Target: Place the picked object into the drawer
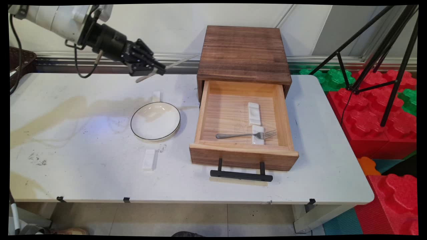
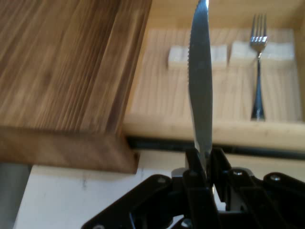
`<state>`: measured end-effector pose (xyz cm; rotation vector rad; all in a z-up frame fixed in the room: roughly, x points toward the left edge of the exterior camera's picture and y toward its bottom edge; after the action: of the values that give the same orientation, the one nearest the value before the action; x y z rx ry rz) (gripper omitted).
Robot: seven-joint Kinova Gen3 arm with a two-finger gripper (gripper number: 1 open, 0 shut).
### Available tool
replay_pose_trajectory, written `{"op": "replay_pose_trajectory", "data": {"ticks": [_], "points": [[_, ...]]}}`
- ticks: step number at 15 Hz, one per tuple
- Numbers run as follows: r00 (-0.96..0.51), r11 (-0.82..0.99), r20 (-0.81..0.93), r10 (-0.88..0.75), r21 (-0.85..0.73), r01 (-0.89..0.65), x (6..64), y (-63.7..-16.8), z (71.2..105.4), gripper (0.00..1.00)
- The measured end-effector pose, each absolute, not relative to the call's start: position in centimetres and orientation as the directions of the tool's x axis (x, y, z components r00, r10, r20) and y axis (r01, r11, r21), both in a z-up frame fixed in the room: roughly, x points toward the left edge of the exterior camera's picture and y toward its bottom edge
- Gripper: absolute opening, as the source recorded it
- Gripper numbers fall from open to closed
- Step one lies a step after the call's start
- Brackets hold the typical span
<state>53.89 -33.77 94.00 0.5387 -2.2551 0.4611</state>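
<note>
jaws clamped on knife (image 2: 200, 86), gripper (image 1: 159, 70) probably airborne

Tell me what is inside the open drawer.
In the drawer lie a fork and two white rests; the fork's neck sits on the nearer one. The cabinet hides the drawer's back part.

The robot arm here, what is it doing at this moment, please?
The gripper is shut on a table knife and holds it in the air above the white table, left of the wooden drawer box. The drawer stands open; inside it a fork lies with its neck on one of two white rests, while the other rest is bare. A white plate sits on the table, with a white rest on each side of it.
</note>
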Motion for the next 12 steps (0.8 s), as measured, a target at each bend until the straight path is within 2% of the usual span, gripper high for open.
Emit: {"op": "replay_pose_trajectory", "data": {"ticks": [7, 12], "points": [[-0.591, 0.857, 0.782, -0.197, -0.156, -0.491, 48.4, -35.4, 95.6, 0.00], [-0.598, 0.865, 0.781, -0.181, -0.163, -0.475, 43.9, -37.6, 95.1, 0.00]]}}
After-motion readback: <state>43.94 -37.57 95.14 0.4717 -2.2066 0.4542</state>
